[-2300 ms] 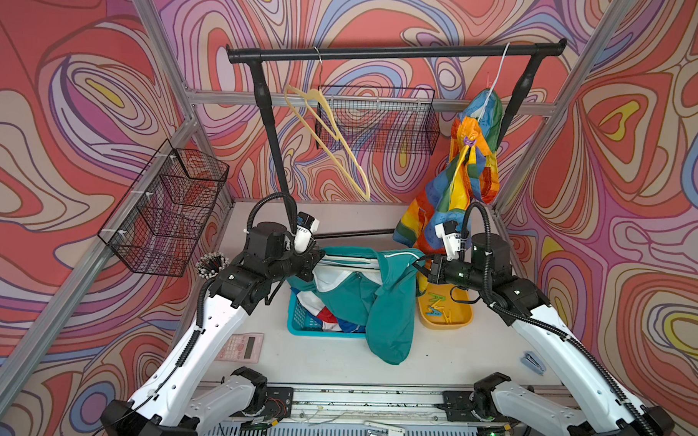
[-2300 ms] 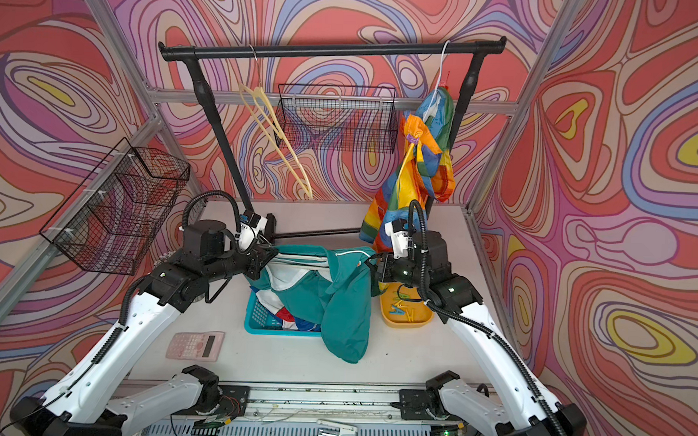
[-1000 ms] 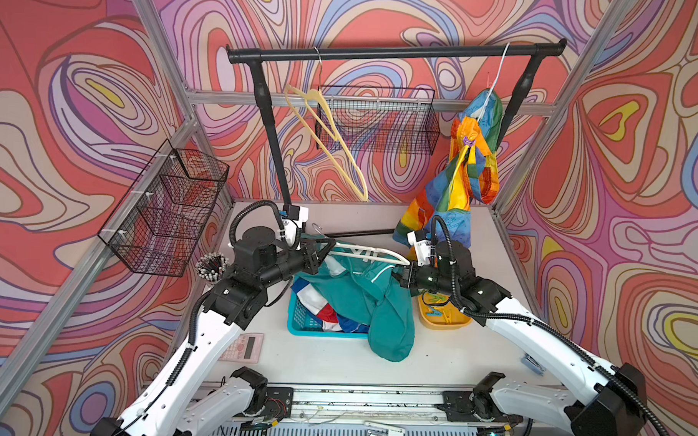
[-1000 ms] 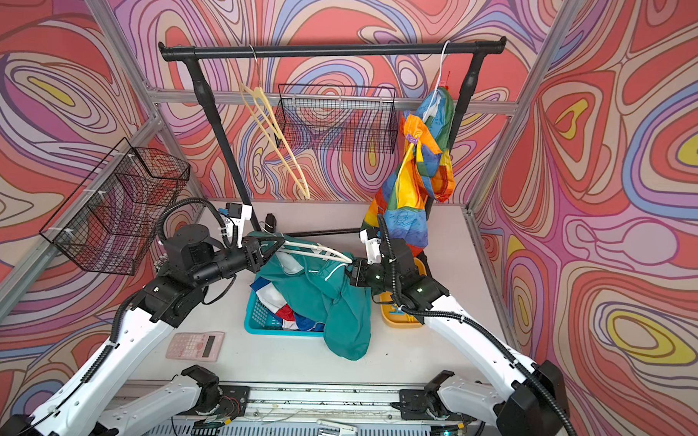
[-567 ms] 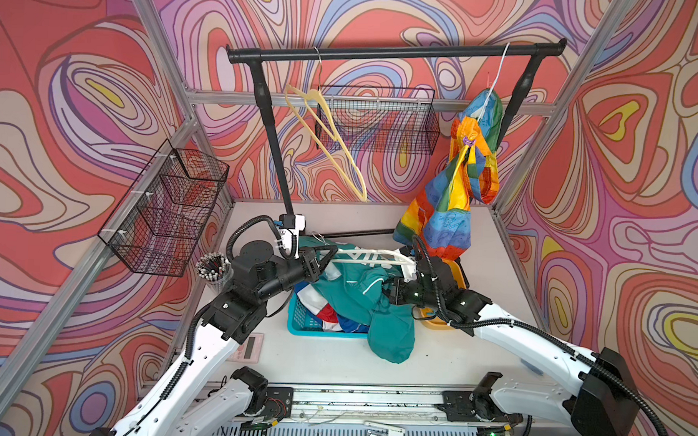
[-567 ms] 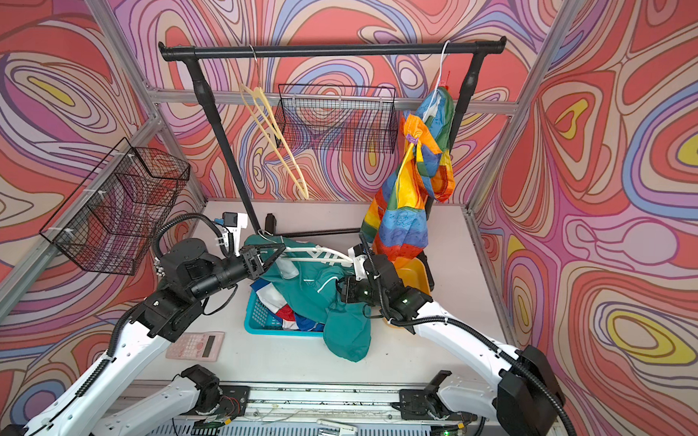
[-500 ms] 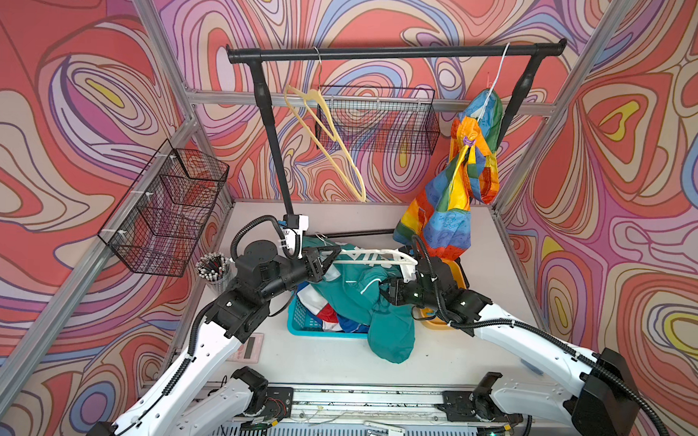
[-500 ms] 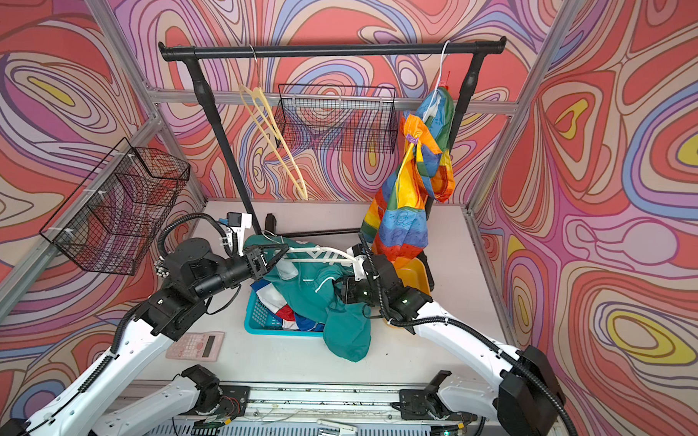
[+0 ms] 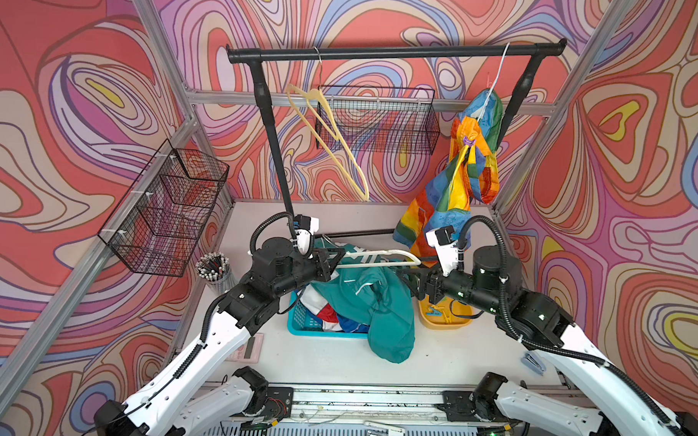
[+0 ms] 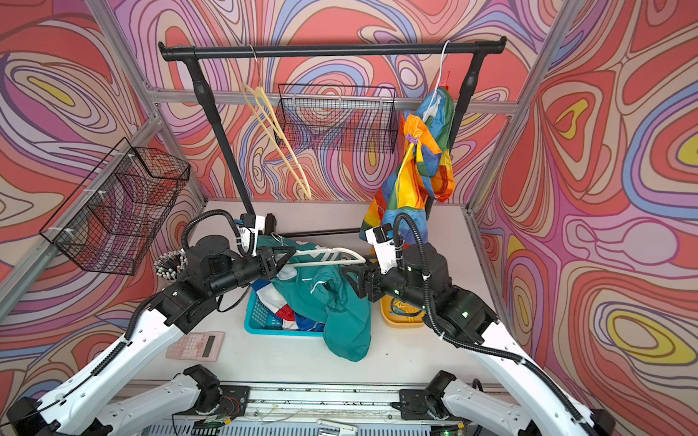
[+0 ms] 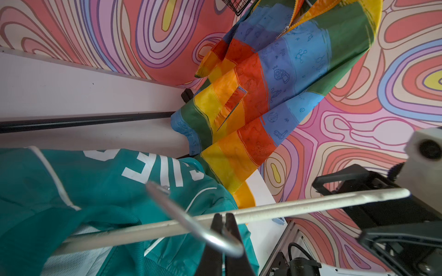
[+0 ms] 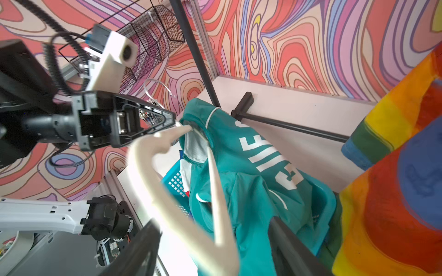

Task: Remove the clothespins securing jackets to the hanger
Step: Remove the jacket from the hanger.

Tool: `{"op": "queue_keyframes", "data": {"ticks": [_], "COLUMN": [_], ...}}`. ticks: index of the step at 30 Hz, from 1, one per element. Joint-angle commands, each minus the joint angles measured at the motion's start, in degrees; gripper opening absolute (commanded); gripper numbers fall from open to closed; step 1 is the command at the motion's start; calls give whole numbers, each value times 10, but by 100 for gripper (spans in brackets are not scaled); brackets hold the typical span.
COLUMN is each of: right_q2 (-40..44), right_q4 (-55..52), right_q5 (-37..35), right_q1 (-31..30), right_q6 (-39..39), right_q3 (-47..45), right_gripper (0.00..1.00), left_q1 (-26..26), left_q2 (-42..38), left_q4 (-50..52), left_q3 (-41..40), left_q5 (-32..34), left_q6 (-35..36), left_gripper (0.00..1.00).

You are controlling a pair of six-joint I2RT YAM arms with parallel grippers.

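Note:
My left gripper (image 9: pixel 340 258) (image 10: pixel 292 253) (image 11: pixel 224 217) is shut on a white hanger (image 9: pixel 378 255) (image 10: pixel 330 255) (image 11: pixel 287 203) beside its metal hook (image 11: pixel 191 224). The hanger lies level above the basket. At its far end my right gripper (image 9: pixel 407 275) (image 10: pixel 347 277) (image 12: pixel 215 246) is open, and the tip of the hanger (image 12: pixel 215 239) sits between the spread fingers (image 12: pixel 143 248). A teal jacket (image 9: pixel 380 308) (image 10: pixel 336 306) (image 12: pixel 251 167) slumps below, over a blue, red and white jacket (image 9: pixel 328 312). The rainbow jacket (image 9: pixel 460 183) (image 10: pixel 412 181) hangs on the rail, pinned by a purple clothespin (image 9: pixel 468 141) (image 10: pixel 412 139).
A blue basket (image 9: pixel 307 325) holds the two jackets, and a yellow tray (image 9: pixel 443 322) sits under my right wrist. A bare cream hanger (image 9: pixel 334 146) hangs on the black rack (image 9: pixel 385 52). Pencil cup (image 9: pixel 214 266), pink calculator (image 10: pixel 195 345), stapler (image 9: pixel 534 361), and wire baskets (image 9: pixel 168 208) on the walls.
My right gripper has gone from shut to open at the hanger's end. Both arms rose a little; the right one swung in to the left, then drew back. The left gripper still holds the hanger.

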State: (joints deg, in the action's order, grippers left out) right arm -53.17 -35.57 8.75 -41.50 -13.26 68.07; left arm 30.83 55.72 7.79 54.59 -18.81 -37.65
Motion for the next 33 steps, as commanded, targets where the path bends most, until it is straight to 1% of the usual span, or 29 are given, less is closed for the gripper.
{"op": "queue_keyframes", "data": {"ticks": [1,5,10,12,13,15,18,20,22,25,26,29,31,32,33], "right_q2": [-5,-18,-48,-57,-61,-64,-73,-79,-76,-63,-58,-34,-20,-11,-3], "right_q4": [-96,-124,-164,-171,-174,-173,-169,-166,-159,-150,-150,-158,-171,-176,-178], "right_q5": [-11,-25,-38,-41,-42,-30,11,26,33,45,42,25,24,23,19], "right_q1": [-3,-3,-3,-3,-3,-3,-3,-3,-3,-3,-3,-3,-3,-3,-3], "right_q6": [66,110,165,180,186,190,189,187,185,183,183,184,184,182,178], "right_q3": [31,71,119,130,134,137,133,129,126,119,118,115,118,121,124], "right_gripper": [72,67,54,51,51,49,43,36,22,5,0,0,0,0,0], "left_q1": [7,16,20,21,22,22,23,25,27,27,27,27,27,27,27], "left_q2": [11,22,24,28,28,28,32,39,46,45,43,32,20,12,4], "left_q4": [6,17,29,33,37,39,38,39,43,37,36,33,31,30,32], "left_q3": [24,31,35,38,41,42,46,52,59,58,60,61,61,60,60], "left_q5": [5,3,-3,-10,-12,-12,-13,-19,-19,-11,-9,-9,-10,-8,-6], "left_q6": [12,20,25,29,31,31,29,28,29,25,24,24,24,23,23], "left_gripper": [0,0,0,0,0,0,0,0,0,0,2,17,34,46,56]}}
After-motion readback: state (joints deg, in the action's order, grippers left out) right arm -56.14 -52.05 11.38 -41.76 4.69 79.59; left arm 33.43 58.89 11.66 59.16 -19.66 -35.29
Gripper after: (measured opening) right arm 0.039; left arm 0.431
